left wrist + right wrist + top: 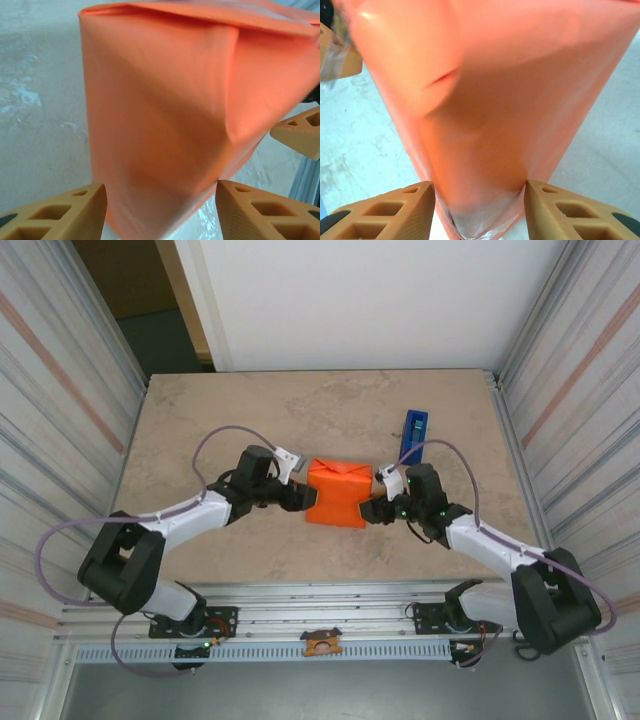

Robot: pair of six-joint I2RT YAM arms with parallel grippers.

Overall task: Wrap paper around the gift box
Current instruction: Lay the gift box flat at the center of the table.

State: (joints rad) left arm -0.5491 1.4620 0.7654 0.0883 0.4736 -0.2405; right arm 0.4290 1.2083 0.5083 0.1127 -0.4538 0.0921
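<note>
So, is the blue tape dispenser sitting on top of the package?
No, the tape dispenser lies on the table, apart from the paper.

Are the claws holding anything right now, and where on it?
Yes: the thin light-orange wrapping paper, folded into a parcel. The left claw pinches its left end, the right claw its right end.

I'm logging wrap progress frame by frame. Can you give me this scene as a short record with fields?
paper: folded into a parcel, creases on top
left gripper: closed on the paper's left end
right gripper: closed on the paper's right end
tape dispenser: blue, on the table behind the right gripper, untouched
</note>
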